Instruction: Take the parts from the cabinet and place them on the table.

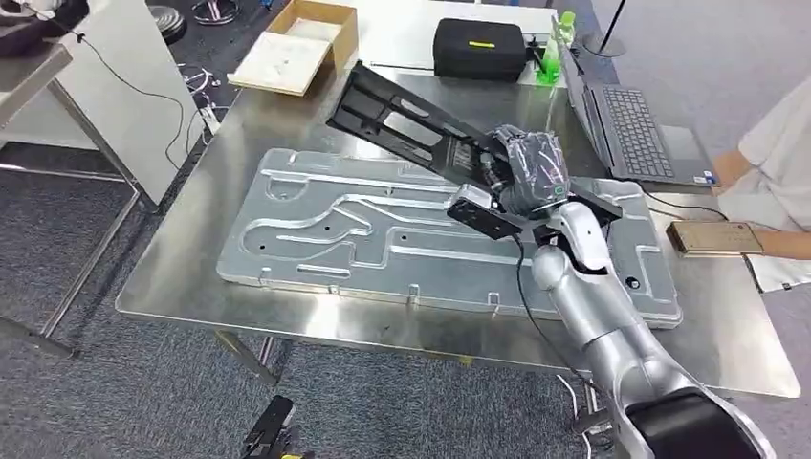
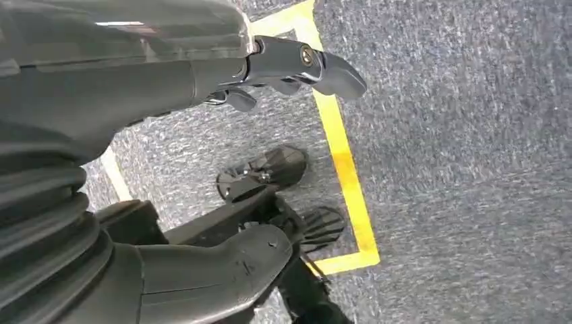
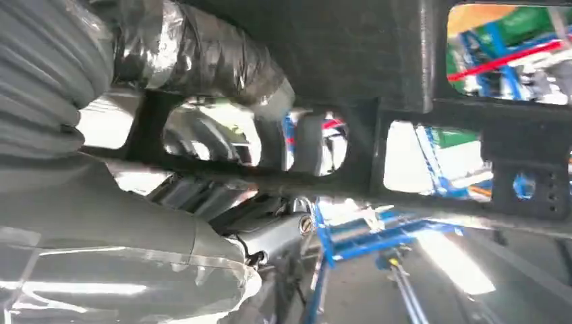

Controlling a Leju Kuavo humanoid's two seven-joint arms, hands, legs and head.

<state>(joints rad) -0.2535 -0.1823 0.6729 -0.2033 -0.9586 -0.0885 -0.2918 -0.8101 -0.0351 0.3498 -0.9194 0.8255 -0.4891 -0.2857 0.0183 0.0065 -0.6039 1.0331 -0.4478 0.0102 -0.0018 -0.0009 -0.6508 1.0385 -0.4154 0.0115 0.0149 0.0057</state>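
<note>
Grey carpet floor (image 1: 143, 402) runs under a big shiny steel table (image 1: 239, 143) that fills the middle of the head view. It is the place where the parts must end up.

On the table lies a wide silver metal plate with winding grooves (image 1: 325, 229). It rests flat, so it looks like a part already put down, and it takes up most of the room.

Above the plate, from the middle toward 12 o'clock, hangs a long black plastic frame with open windows (image 1: 402, 120). It is tilted, with its far end pointing to 11 o'clock. It is tilted because only one end is held.

The right hand (image 1: 526, 172), wrapped in shiny film, has its fingers closed around the near end of the frame. In the right wrist view the black frame (image 3: 405, 61) crosses just past the right hand (image 3: 195, 61).

The frame is not yet down, I think. It may go on the bare steel at 11 o'clock.

At 2 o'clock sits an open grey laptop (image 1: 636, 129), and a person's arm in a white sleeve (image 1: 775, 143) rests at 3 o'clock.

The left hand (image 2: 283, 67) hangs over the carpet, fingers loosely apart, holding nothing.
</note>
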